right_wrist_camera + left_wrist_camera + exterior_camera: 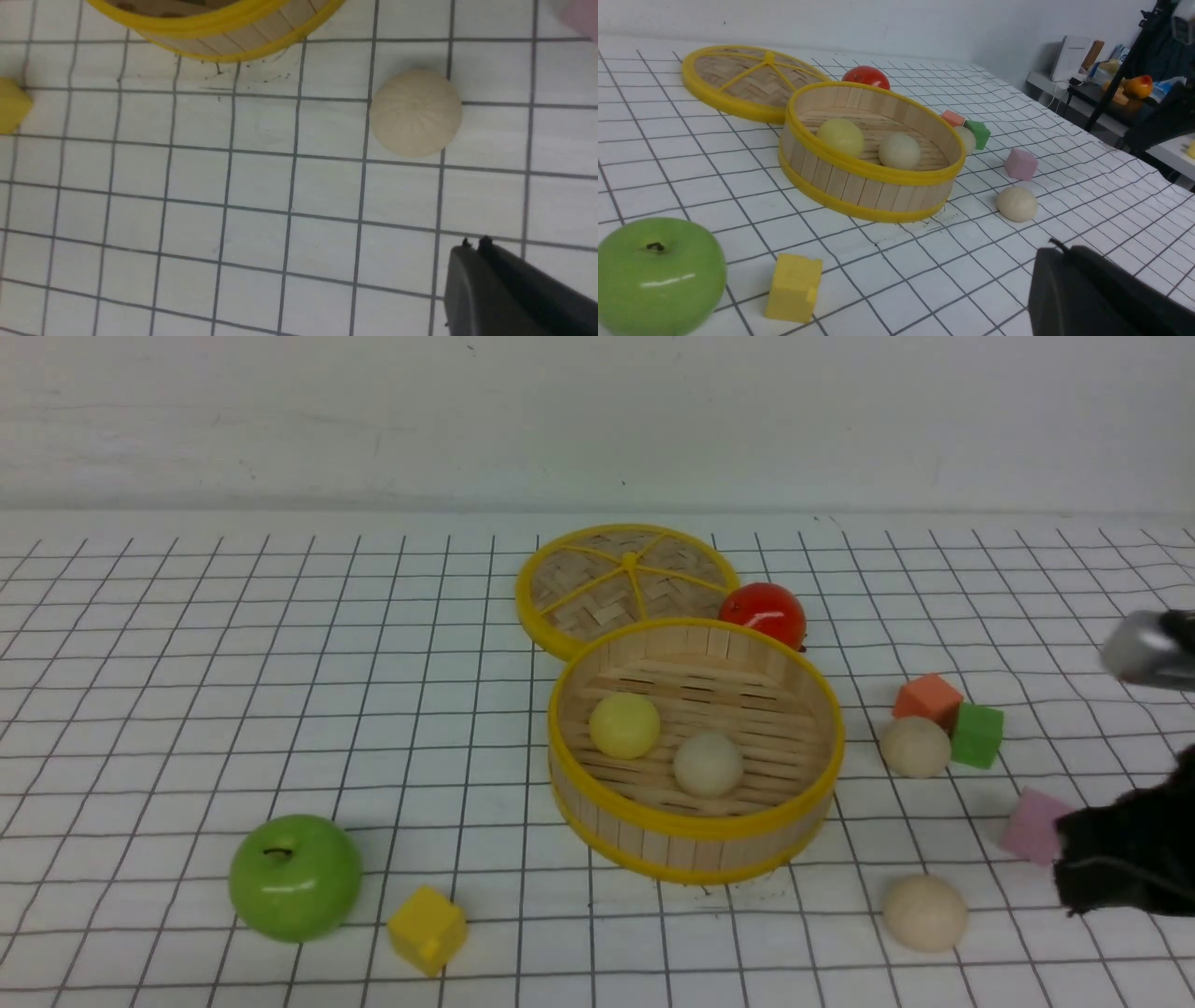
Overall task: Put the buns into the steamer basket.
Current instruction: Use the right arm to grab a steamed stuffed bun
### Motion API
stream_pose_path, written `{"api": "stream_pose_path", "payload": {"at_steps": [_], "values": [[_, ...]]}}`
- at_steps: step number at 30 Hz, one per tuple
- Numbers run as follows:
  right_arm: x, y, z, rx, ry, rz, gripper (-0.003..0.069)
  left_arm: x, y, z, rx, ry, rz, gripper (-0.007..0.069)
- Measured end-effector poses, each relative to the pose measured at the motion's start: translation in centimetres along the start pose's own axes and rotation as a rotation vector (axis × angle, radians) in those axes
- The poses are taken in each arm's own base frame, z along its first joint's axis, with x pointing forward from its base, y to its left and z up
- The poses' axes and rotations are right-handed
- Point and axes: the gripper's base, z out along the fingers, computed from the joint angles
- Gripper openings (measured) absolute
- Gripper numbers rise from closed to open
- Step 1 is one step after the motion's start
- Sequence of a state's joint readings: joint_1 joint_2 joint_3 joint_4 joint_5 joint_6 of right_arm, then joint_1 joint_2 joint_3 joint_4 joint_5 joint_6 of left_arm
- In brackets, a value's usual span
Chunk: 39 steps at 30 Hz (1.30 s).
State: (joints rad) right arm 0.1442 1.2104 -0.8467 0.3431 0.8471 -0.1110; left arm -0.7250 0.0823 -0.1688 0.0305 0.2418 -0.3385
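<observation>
The steamer basket (693, 824) stands mid-table and holds a pale yellow bun (624, 725) and a cream bun (708, 763). Two cream buns lie on the cloth to its right: one (916, 746) next to the cubes, one (924, 913) nearer the front. My right gripper (474, 245) is shut and empty. It hovers near the front bun (415, 113), apart from it, and shows at the right edge of the front view (1074, 859). My left gripper (1057, 249) is shut and empty above bare cloth. It is out of the front view.
The flat woven lid (627, 583) and a red ball (763, 613) lie behind the basket. A green apple (295, 875) and yellow cube (428, 930) are front left. Orange (926, 698), green (977, 735) and pink (1034, 825) cubes are on the right.
</observation>
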Motion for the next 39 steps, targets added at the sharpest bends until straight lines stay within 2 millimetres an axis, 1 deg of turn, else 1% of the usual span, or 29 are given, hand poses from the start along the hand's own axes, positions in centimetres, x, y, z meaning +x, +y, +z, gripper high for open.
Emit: {"api": "stream_pose_path", "payload": {"at_steps": [1,2,5,6,8,9,10,13,14,16,17,19,21,26,34,36,38,39], "values": [[-0.4,0.4,1.6,0.006,0.043,-0.021,0.0002,0.0,0.0,0.0,0.000,0.000,0.000,-0.0013],[-0.6,0.8,2.7,0.014,0.064,-0.038,0.0008,0.0,0.0,0.0,0.000,0.001,0.000,-0.0013],[-1.4,1.5,5.0,0.052,0.098,-0.081,0.0055,0.0,0.0,0.0,-0.001,0.003,0.000,-0.0013],[-1.4,1.5,5.2,0.056,0.104,-0.083,0.0055,0.0,0.0,0.0,-0.001,0.003,0.000,-0.0013],[-2.1,1.7,6.5,0.101,0.102,-0.094,0.0134,0.0,0.0,0.0,-0.001,0.004,0.000,-0.0013],[-2.2,1.6,6.7,0.104,0.100,-0.092,0.0148,0.0,0.0,0.0,-0.001,0.004,0.000,-0.0013],[-2.6,1.5,7.2,0.127,0.092,-0.089,0.0199,0.0,0.0,0.0,-0.002,0.005,0.000,-0.0013],[-3.3,1.2,8.1,0.163,0.077,-0.065,0.0294,0.1,0.0,0.0,-0.002,0.006,0.000,-0.0013],[-3.4,1.1,8.3,0.171,0.078,-0.060,0.0312,0.1,0.0,0.0,-0.002,0.006,0.000,-0.0013],[-3.5,1.0,9.0,0.179,0.087,-0.041,0.0326,0.1,0.0,0.0,-0.002,0.006,0.001,-0.0013],[-3.5,0.9,9.1,0.180,0.088,-0.038,0.0326,0.1,0.0,0.0,-0.002,0.006,0.001,-0.0013],[-3.4,0.7,10.2,0.187,0.108,-0.025,0.0317,0.1,0.0,0.0,-0.002,0.006,0.001,-0.0013],[-3.5,0.6,10.7,0.187,0.105,-0.024,0.0304,0.1,0.0,0.0,-0.002,0.006,0.001,-0.0013],[-3.7,0.6,11.2,0.184,0.085,-0.023,0.0276,0.1,0.0,0.0,-0.002,0.006,0.001,-0.0011],[-3.4,0.2,12.7,0.194,0.120,-0.016,0.0249,0.1,0.0,0.0,-0.003,0.008,0.001,-0.0005],[-3.4,0.2,12.7,0.194,0.122,-0.016,0.0221,0.1,0.0,0.0,-0.003,0.008,0.001,-0.0002],[-3.5,0.2,12.7,0.194,0.120,-0.017,0.0176,0.1,0.0,0.0,-0.003,0.008,0.001,0.0000],[-3.5,0.2,12.7,0.194,0.120,-0.017,0.0140,0.1,0.0,0.0,-0.003,0.008,0.001,0.0000]]}}
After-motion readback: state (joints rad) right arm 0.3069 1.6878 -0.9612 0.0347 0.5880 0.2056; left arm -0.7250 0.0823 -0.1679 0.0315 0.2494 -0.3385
